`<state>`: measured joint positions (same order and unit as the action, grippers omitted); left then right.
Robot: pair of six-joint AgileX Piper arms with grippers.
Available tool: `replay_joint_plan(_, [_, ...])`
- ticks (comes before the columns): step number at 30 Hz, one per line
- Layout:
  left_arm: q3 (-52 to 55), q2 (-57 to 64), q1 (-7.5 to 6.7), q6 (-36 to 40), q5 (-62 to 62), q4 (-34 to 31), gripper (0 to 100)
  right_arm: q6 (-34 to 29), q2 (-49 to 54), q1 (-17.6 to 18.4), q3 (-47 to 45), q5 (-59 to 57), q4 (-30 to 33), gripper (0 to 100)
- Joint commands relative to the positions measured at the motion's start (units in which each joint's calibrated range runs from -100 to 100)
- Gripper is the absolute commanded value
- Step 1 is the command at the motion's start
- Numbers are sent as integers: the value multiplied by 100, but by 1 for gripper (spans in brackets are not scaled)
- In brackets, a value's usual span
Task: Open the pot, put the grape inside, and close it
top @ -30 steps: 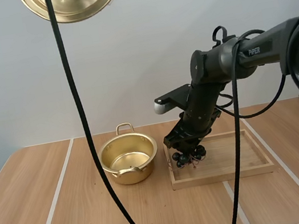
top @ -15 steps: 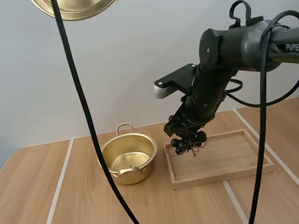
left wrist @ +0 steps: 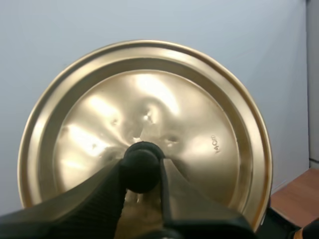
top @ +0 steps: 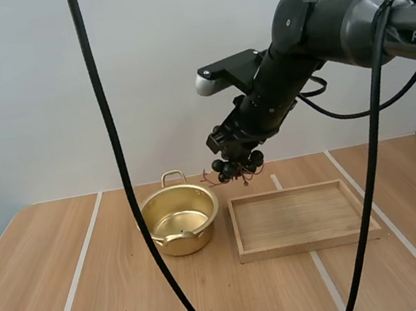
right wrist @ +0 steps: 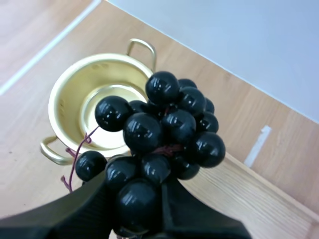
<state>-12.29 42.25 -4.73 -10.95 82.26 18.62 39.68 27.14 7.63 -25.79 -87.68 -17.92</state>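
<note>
Left fingers (left wrist: 115,185) clamped on black knob (left wrist: 141,167) of lid (left wrist: 199,129), lid held high off table (top: 97,304). Pot (top: 179,221) uncovered, left of table centre, toward back edge; bare wood to its left and front. Right fingers (top: 228,145) gripping grapes (top: 234,168), bunch in air, roughly over gap between pot rim and left edge of tray (top: 308,244).

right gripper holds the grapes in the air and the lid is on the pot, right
The lid is not on the pot: the left wrist view shows the left gripper pinching its knob. The right gripper does hold the grapes in the air.
</note>
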Motion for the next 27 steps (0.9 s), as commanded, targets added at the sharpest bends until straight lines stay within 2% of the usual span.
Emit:
replay_joint_plan(1, [-473, 31, -20, -4, 106, 347, 0, 90, -116, 121, 198, -95, -201, 0])
replay_joint_plan(12, [-1596, 31, -20, -4, 664, 346, 0, 90, -986, 734, 212, 208, -241, 0])
replay_joint_plan(21, [-1651, 20, -20, -4, 774, 336, 0, 204, -1670, 981, 236, 790, -230, 0])
replay_joint_plan(27, [-1651, 20, -20, -11, 775, 277, 0, 204, -2076, 981, 603, 788, -240, 0])
